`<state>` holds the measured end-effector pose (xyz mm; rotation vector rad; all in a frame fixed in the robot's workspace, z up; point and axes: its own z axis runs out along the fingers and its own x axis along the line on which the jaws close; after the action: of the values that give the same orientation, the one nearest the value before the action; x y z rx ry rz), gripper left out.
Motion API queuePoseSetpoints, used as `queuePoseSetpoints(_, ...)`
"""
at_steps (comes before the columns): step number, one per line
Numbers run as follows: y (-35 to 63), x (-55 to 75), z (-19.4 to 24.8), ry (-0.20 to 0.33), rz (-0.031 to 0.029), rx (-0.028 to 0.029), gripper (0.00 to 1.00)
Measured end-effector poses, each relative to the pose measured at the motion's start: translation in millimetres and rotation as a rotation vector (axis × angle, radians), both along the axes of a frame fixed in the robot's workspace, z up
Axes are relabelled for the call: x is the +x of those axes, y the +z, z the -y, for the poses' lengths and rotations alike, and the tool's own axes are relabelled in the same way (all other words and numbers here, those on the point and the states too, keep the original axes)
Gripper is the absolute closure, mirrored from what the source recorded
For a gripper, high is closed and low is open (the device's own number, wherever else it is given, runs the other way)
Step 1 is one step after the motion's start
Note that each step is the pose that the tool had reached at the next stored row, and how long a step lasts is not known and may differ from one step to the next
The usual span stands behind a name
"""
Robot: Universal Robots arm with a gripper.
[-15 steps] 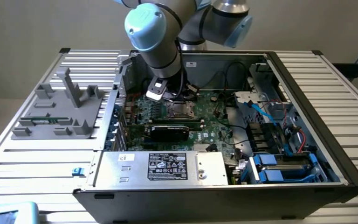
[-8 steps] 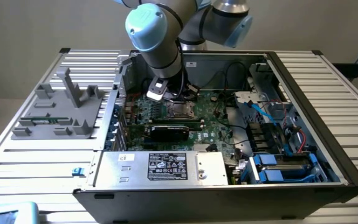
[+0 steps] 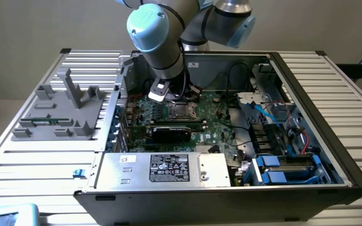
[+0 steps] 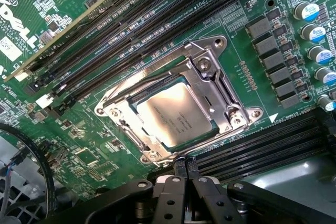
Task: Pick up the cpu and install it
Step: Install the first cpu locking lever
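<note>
Sitting in its socket (image 4: 176, 116) at the middle of the frame, the cpu (image 4: 176, 115) looks placed already. The gripper (image 4: 185, 174) hangs just above, pinched shut and empty, so I think the placing step is nearly over.

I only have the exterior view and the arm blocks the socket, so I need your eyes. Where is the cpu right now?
Observer: The cpu lies inside the socket frame on the motherboard.
Operator: Is the hand holding it?
Observer: No. The hand is shut with nothing between its fingers.
Operator: Is the chip flat?
Observer: It looks level in the frame, silver top up, though I cannot tell whether it is fully seated.
</note>
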<state>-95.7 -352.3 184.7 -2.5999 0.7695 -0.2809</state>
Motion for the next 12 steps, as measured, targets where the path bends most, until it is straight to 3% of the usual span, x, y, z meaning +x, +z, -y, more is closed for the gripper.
queuePoseSetpoints(12,-0.8,0.4,0.0,0.000,0.0000,0.0041,0.88)
